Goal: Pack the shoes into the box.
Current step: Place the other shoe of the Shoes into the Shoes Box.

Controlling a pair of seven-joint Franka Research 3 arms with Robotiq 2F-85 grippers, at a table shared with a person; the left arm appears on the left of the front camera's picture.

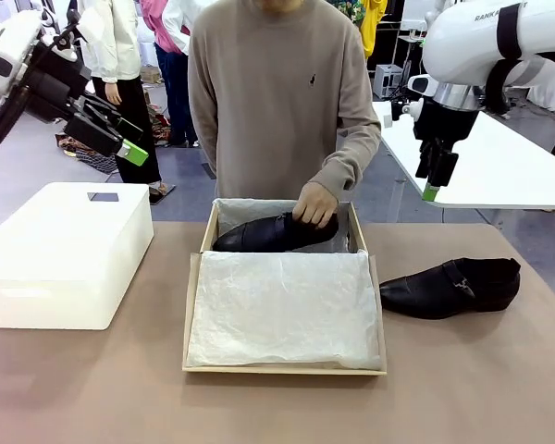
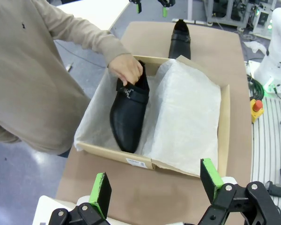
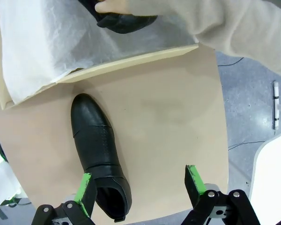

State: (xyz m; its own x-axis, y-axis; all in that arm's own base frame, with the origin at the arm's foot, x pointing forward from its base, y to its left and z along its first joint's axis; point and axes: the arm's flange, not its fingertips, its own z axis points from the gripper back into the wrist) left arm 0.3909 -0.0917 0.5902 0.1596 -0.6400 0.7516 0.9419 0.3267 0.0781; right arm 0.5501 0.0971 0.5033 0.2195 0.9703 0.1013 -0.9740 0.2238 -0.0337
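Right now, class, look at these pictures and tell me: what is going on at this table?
A person's hand grips one black shoe lying along the far side of the cardboard box, on its tissue paper. The other shoe lies on the table, on the robot's right of the box. The left gripper and right gripper hang open above, holding nothing.

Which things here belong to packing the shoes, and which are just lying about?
Belongs to the job: cardboard box, tissue paper lining it, shoe inside it, loose shoe beside it.
Just lying about: white box.
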